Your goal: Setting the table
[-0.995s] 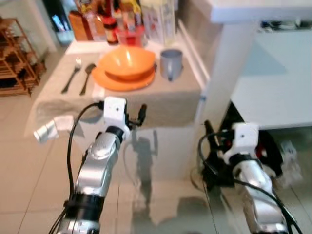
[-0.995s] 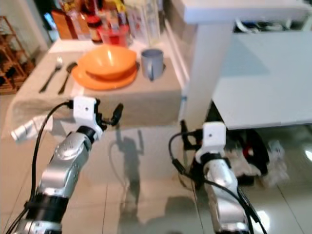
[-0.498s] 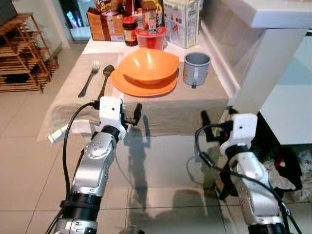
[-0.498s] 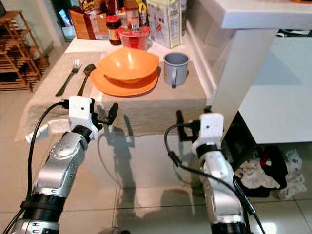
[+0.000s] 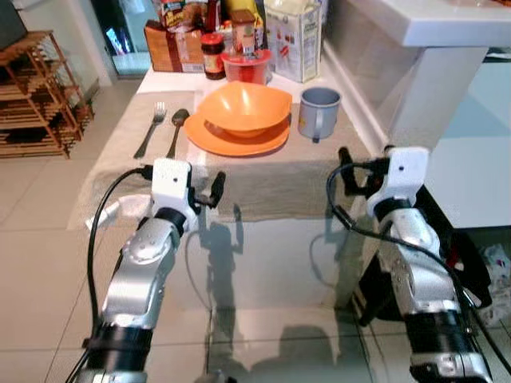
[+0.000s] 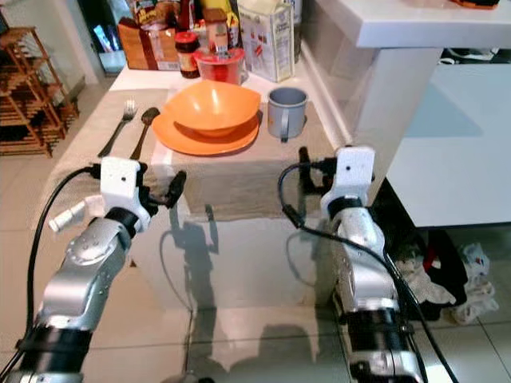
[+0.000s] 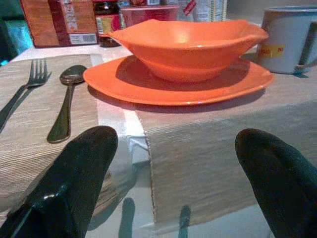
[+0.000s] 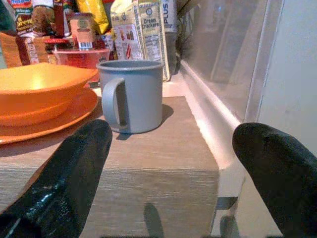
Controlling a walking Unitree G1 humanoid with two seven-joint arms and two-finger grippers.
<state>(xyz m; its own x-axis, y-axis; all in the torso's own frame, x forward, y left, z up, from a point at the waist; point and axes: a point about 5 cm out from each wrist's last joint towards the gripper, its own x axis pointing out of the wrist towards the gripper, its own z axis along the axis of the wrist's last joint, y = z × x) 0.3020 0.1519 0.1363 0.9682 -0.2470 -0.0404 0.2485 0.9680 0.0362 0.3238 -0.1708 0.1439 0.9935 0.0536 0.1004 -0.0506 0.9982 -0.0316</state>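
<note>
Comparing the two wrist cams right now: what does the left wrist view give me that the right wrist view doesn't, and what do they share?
Left wrist view alone: the fork and spoon lying side by side on the runner, beside the orange plate.

Right wrist view alone: the white ledge along the table's edge.

Shared: the orange bowl sitting on the orange plate, the grey mug, and open black fingers framing each picture.

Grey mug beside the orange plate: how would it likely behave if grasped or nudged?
The grey mug looks rigid, probably light plastic or enamel. Its wide flat base on the cloth runner suggests it slides rather than tips. Its smooth wall may be slippery; the handle offers purchase.
</note>
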